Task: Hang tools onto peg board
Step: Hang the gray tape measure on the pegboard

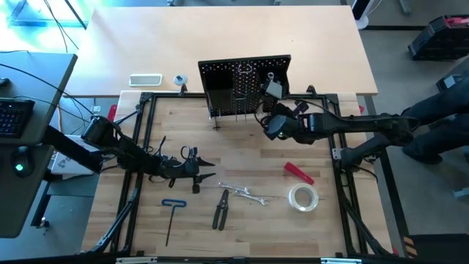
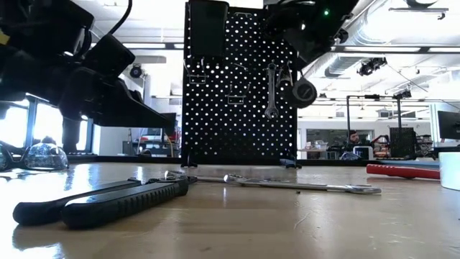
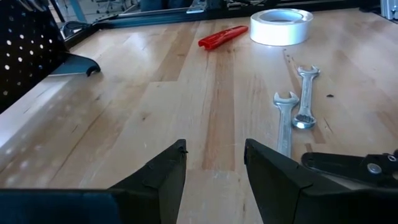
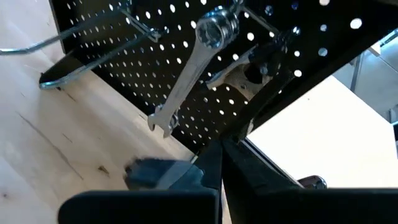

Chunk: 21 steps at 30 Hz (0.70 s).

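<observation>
From above, your right end effector (image 1: 272, 126) sat shut and empty before the peg board (image 1: 245, 84); the left end effector (image 1: 199, 174) hovered half open, empty, above the table (image 1: 242, 235). At table height, one wrench (image 2: 271, 90) hung hooked. By the left wrist, two wrenches (image 3: 295, 112) lay ahead: you should straddle one shank squarely.

an open-plan robotics lab or workshop: a wooden worktable (image 1: 242, 220) in a black metal frame (image 1: 143, 139), a second pale table (image 1: 220, 37) behind it, a keyboard (image 1: 11, 117) on a side desk, exposed ceiling ducts (image 2: 402, 50), monitors (image 2: 445, 126), and a seated person (image 2: 352, 140) far off.
</observation>
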Motion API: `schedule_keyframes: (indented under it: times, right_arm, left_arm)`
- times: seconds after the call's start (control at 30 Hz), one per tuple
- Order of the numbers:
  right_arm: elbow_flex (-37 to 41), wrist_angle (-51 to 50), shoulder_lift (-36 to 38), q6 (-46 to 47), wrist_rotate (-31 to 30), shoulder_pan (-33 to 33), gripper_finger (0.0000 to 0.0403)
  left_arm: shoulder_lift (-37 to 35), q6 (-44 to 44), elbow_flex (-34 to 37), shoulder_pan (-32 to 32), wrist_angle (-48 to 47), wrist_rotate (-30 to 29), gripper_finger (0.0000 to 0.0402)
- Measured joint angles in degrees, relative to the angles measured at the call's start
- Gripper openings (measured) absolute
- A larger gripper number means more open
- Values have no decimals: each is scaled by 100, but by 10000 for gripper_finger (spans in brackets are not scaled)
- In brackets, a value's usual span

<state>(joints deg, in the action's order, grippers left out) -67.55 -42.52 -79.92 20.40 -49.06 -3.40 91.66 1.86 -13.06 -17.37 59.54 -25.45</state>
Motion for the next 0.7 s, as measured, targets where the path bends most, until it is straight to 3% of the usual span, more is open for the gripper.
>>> schedule_keyframes:
  times: [0.7]
  right_arm:
    - [-3,235,-36,-120,-51,-114,0]
  left_arm:
    - [2,-61,0,11,3,0,156]
